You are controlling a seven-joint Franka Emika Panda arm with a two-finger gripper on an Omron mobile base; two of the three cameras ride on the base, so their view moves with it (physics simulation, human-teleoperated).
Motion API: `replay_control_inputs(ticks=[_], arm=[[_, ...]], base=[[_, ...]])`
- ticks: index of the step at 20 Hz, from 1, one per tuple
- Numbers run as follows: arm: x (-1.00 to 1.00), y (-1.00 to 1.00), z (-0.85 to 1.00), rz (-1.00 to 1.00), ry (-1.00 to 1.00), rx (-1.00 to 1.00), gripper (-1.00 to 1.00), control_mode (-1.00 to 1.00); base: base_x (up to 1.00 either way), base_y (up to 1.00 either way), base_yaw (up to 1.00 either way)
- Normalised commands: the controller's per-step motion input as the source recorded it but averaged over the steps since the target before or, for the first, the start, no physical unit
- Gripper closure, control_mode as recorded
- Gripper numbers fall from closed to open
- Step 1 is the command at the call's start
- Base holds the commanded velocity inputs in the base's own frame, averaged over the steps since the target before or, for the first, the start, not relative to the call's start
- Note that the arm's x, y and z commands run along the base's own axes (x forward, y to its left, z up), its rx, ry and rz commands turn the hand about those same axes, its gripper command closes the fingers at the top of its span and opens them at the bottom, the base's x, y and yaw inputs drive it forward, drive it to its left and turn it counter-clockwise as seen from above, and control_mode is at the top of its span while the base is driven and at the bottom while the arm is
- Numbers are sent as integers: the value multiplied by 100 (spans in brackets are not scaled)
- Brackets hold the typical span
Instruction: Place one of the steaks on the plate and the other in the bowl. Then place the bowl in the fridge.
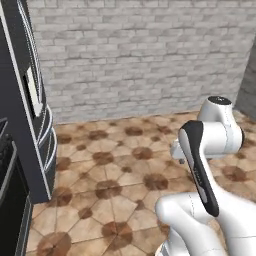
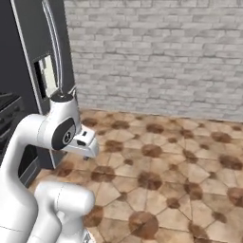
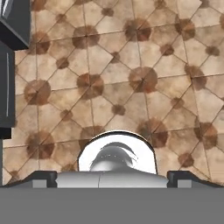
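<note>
I am holding my tool (image 3: 112, 177) spread wide with nothing between its fingertips (image 3: 43, 177), and it is pointing down at the tiled floor (image 3: 131, 87) below it. My arm (image 2: 52, 133) is folding up close over my base. Off to the left of my tool, the fridge (image 1: 27, 100) is standing tall and dark, with the pale water dispenser (image 2: 46, 76) showing in its door. Far beyond my tool, a grey brick wall (image 1: 140, 55) is running across the back of the room.
</note>
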Motion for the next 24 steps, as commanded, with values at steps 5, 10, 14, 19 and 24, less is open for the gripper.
replay_control_inputs(ticks=[5,10,14,19,24], arm=[[0,0,0,0,0,0,-100,100],[0,0,0,0,0,0,-100,100],[0,0,0,0,0,0,-100,100],[0,0,0,0,0,0,-100,100],[0,0,0,0,0,0,-100,100]], base=[[95,-55,47],[95,-36,51],[78,-56,53],[66,-70,55],[41,-60,70]])
